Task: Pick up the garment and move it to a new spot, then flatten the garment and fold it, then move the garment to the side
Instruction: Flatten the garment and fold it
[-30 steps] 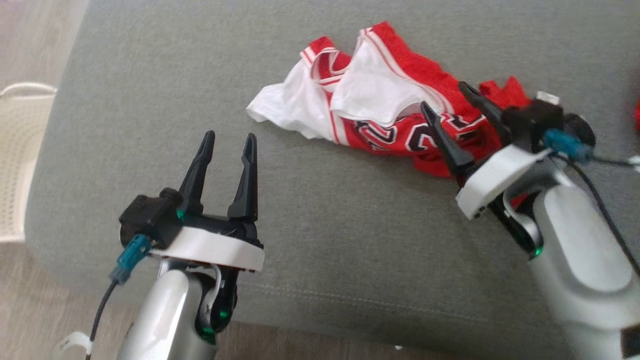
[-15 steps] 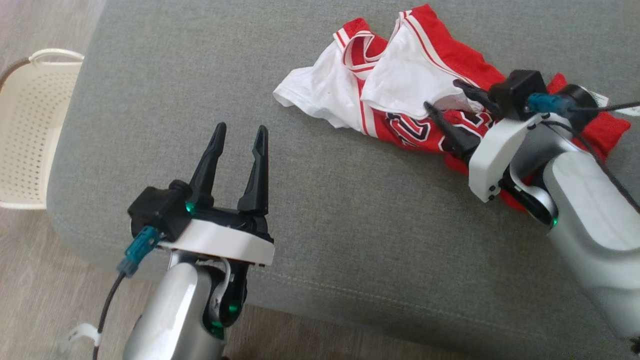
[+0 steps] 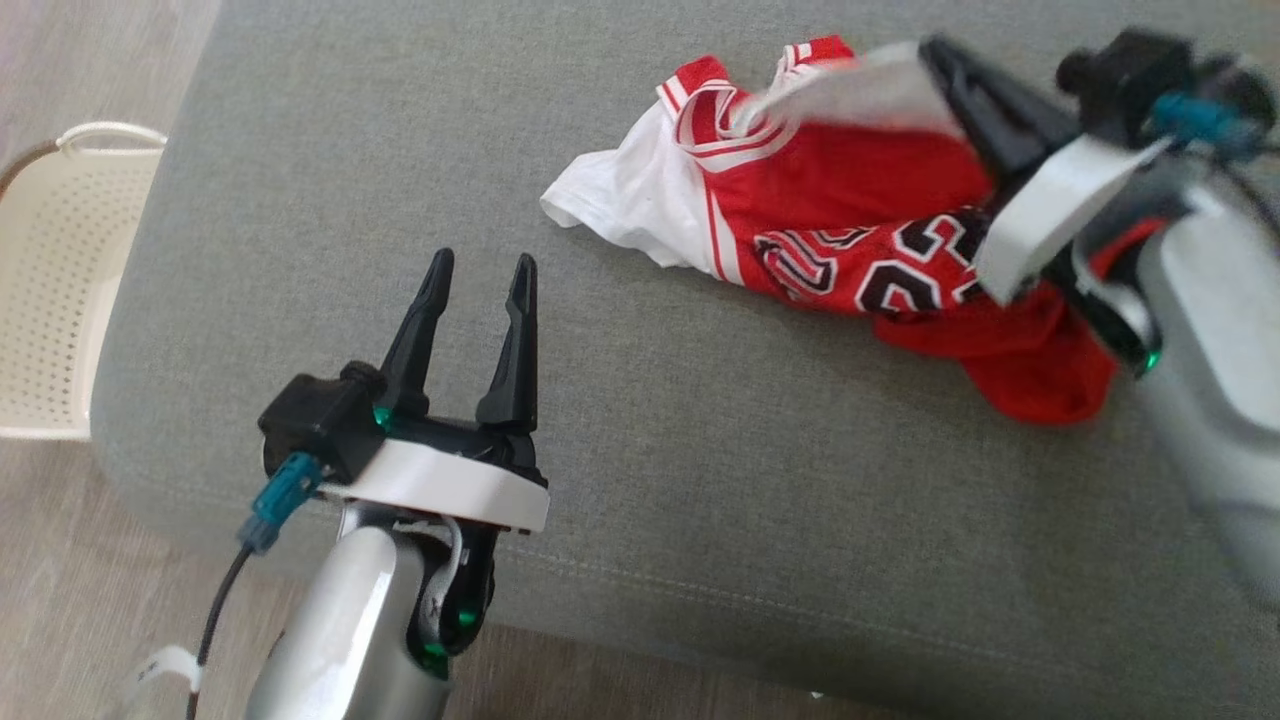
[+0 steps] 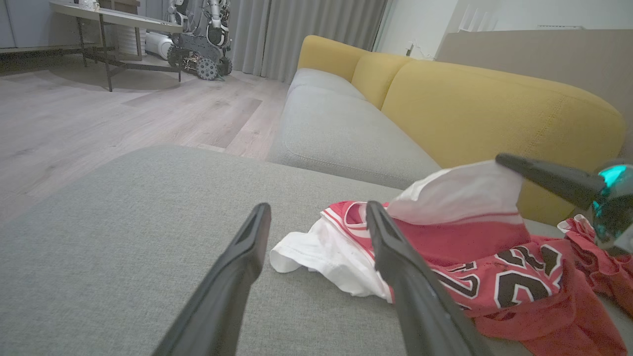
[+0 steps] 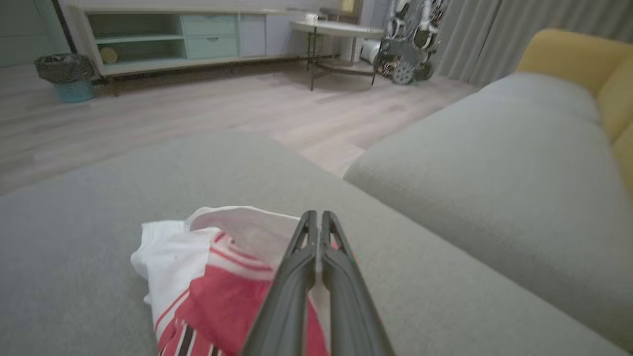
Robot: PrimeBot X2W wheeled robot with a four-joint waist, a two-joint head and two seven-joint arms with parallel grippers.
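Garment (image 3: 850,200) red, white, black numerals; cushion (image 3: 600,200) grey; claw fingers (image 3: 510,340) black

Black-fingered left tool (image 3: 484,258), silver forearm (image 3: 340,620)

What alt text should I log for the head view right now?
The right gripper, jaws shut on a white fold of the red-and-white jersey, holds that fold above the grey cushion at upper right. The left gripper hovers at lower left, jaws open; a white basket sits at the left edge.
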